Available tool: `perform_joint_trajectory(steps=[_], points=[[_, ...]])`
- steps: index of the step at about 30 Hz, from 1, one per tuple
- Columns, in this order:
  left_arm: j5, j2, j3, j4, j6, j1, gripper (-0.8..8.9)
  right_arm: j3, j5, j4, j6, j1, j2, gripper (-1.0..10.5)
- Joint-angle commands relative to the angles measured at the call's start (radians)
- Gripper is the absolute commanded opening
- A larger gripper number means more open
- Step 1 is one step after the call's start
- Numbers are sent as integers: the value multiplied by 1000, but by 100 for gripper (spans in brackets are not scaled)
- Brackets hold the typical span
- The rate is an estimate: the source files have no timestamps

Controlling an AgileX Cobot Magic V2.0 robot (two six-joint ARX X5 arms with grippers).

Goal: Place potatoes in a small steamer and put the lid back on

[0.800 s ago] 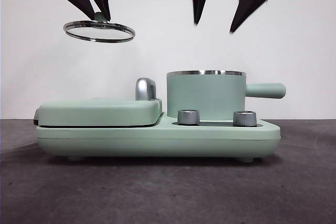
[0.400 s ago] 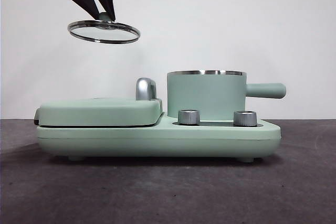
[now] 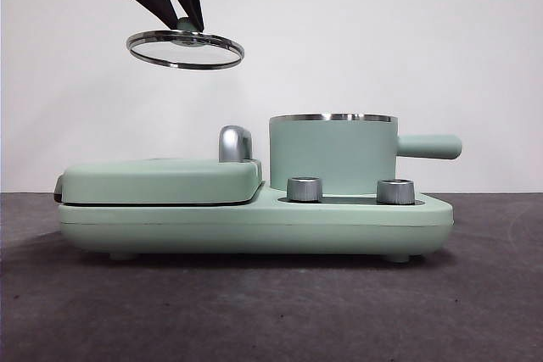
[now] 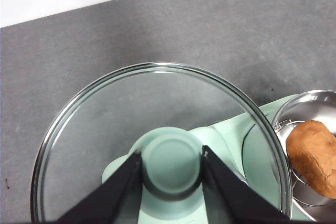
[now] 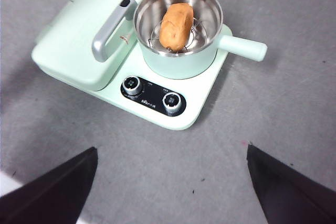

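The glass lid [image 3: 185, 50] hangs high in the air, left of the small steamer [image 3: 333, 154] and over the griddle side. My left gripper [image 3: 185, 21] is shut on the lid's mint-green knob [image 4: 172, 163], with the steel-rimmed glass [image 4: 157, 98] spread below the jaws. One orange-brown potato [image 5: 176, 26] lies on a wire rack inside the open steamer [image 5: 178, 30]; it also peeks in as the potato [image 4: 313, 157] in the left wrist view. My right gripper [image 5: 170, 182] is open and empty, high above the table in front of the cooker, out of the front view.
The steamer stands on a mint-green cooker base [image 3: 254, 226] with two steel dials [image 3: 305, 189] [image 3: 395, 191]. A flat griddle cover [image 3: 161, 180] with a chrome handle [image 3: 235, 143] fills its left half. The steamer's stubby handle [image 3: 428, 147] points right.
My left gripper has carried the lid to the right, toward the steamer. The right gripper, seen open at the top a second ago, has left the front view.
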Motion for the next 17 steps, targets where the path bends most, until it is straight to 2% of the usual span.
perform_joint_trajectory(steps=[1, 9, 17], points=[[1, -4, 26, 26, -4, -11, 6, -64, 1, -75, 18, 7, -136, 456], [1, -4, 26, 26, -5, -46, 6, -224, 7, -75, 37, 5, -400, 456], [1, -4, 26, 16, -5, -128, 6, -281, 0, -75, 68, 5, -430, 456]])
